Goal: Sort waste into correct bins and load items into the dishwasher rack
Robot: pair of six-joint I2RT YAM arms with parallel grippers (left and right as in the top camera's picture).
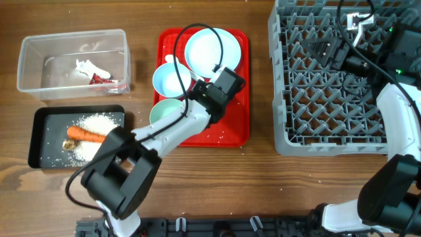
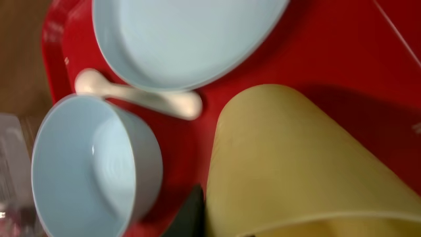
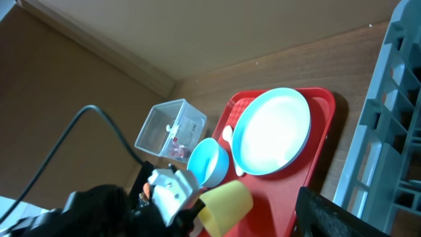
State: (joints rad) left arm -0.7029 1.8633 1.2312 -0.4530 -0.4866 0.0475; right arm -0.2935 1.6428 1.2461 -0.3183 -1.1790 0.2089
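On the red tray [image 1: 230, 125], the yellow cup [image 2: 309, 164] is hidden from overhead by the left arm's wrist. In the left wrist view it fills the lower right, blurred, with one dark tip of the left fingers [image 2: 191, 214] against its side and the other tip out of sight. The right wrist view shows the fingers clamped on the cup.

Right fingers [image 3: 342, 214], over the dishwasher rack [image 1: 329, 146]: they show dark, cut off at the frame bottom. They are apart.

One bowl [image 1: 160, 113] is half covered by the arm. The other bowl [image 1: 171, 79], the plate [image 1: 212, 51] and the white plastic piece [image 2: 141, 99] are in plain view on the red tray.

The clear tub [image 1: 39, 49] holds the wrapper [image 1: 99, 76]. The black tray [image 1: 46, 148] holds the carrot [image 1: 85, 135] and rice [image 1: 99, 122].

Desk [image 1: 263, 191]: brown wood grain with a few white specks. Beyond its far edge is a darker brown area, not identifiable.
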